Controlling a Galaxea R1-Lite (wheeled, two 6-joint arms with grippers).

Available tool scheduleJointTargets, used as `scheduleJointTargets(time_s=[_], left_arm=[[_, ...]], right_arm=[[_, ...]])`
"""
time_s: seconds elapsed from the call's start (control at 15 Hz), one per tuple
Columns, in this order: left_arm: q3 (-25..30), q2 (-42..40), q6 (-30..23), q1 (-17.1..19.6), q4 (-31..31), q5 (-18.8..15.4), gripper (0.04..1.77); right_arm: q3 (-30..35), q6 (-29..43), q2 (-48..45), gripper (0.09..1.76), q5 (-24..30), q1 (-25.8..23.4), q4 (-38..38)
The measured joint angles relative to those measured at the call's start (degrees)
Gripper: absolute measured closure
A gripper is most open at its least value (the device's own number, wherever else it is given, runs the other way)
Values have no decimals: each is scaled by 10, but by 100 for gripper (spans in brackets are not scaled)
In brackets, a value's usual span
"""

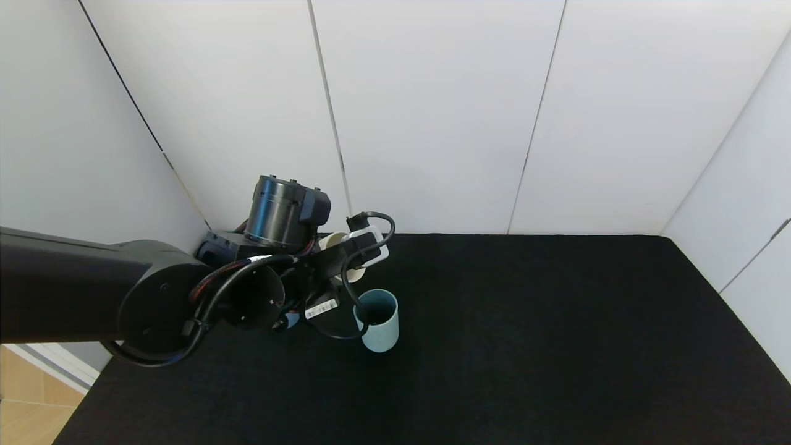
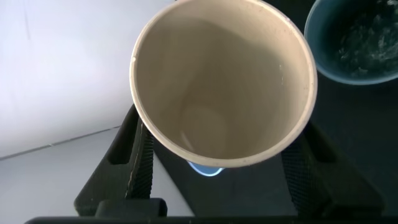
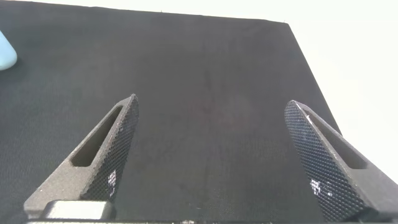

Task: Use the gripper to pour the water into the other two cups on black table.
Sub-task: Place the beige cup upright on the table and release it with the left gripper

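My left gripper is shut on the cream-beige cup and holds it tilted near the back left corner of the black table. The inside of this cup looks almost bare, with only a faint sheen low down. A sliver of the periwinkle blue cup shows just under its lower lip; in the head view the gripper hides all but a bit of the blue cup. The teal-green cup stands upright just right of the gripper, with glinting water inside. My right gripper is open and empty over bare cloth.
White wall panels close in the table at the back and on both sides, and the cups stand close to the back left corner. A pale cup edge shows far off in the right wrist view.
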Motion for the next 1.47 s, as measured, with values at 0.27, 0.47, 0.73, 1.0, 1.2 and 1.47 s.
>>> scheduleJointTargets(time_s=[0.27,0.47,0.73,1.0,1.2,1.47], left_arm=[[-5,-13,-62,-1,0,-50,62],[-20,-27,-89,-5,-2,-91,62],[-67,-24,-164,-49,4,-96,62],[-130,20,-242,-93,-1,-97,62],[-199,79,-300,-120,-2,-97,62],[-280,163,-363,-143,-1,-99,62]], right_arm=[[0,0,0,14,0,0,0],[0,0,0,14,0,0,0],[0,0,0,14,0,0,0],[0,0,0,14,0,0,0],[0,0,0,14,0,0,0],[0,0,0,14,0,0,0]])
